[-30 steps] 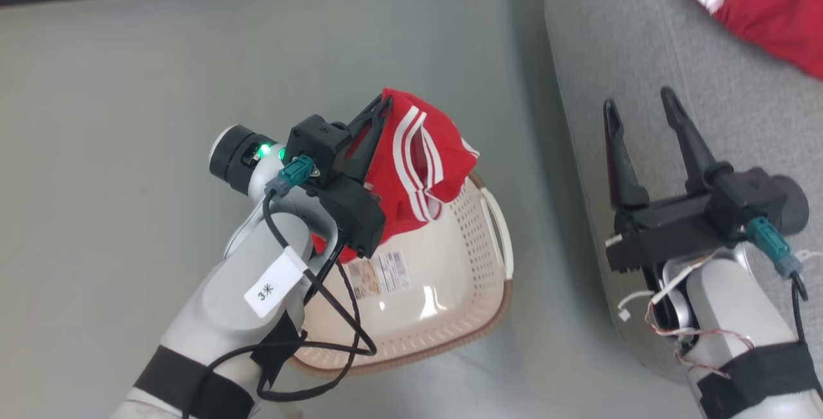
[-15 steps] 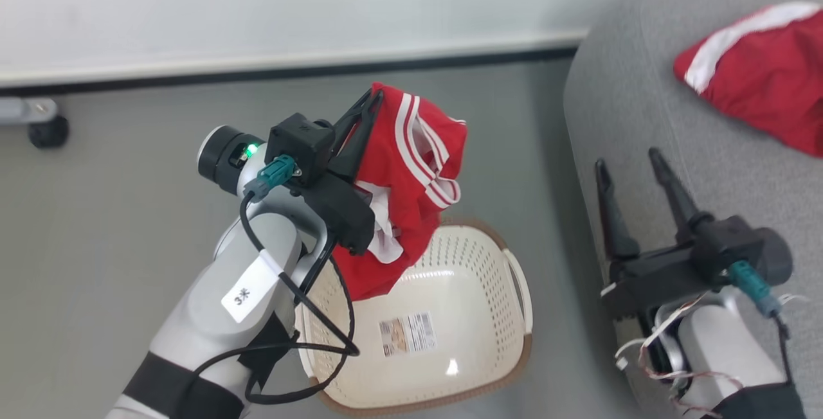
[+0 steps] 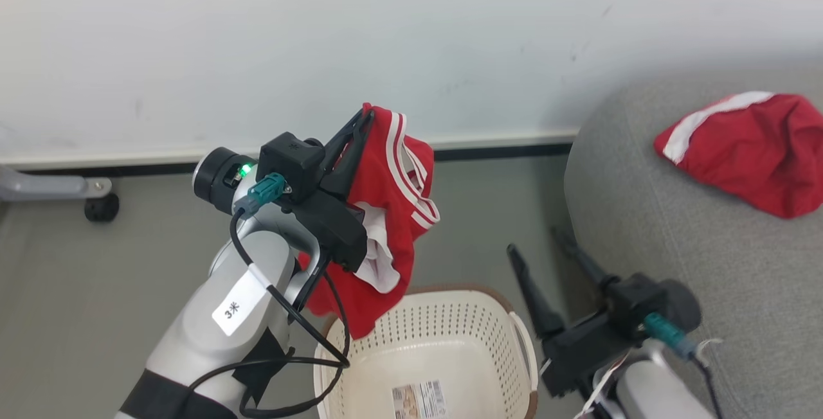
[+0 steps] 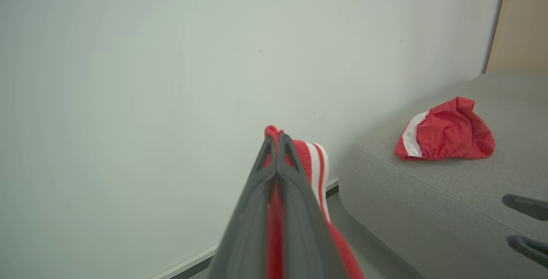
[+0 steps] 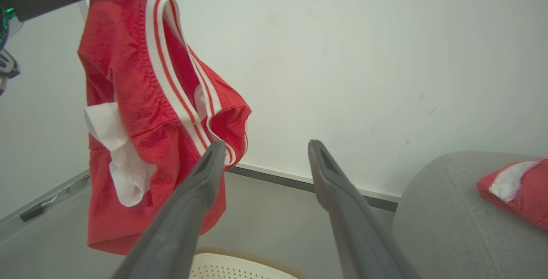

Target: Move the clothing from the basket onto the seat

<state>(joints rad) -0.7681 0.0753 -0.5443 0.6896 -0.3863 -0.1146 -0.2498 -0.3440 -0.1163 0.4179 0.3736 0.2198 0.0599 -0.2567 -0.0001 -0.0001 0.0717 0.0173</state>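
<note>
Centre frame, the left gripper (image 3: 364,117) has its jaws pinching the red garment (image 3: 392,194) by its striped edge above the basket (image 3: 424,335); light and soft, it hangs limp. The right gripper (image 3: 535,242), jaws spread, sits near the seat (image 3: 643,226).

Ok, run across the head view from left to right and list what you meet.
Caster wheel → left gripper, shut on the hanging red garment → right gripper, open → second red garment, lying on the seat.
</note>
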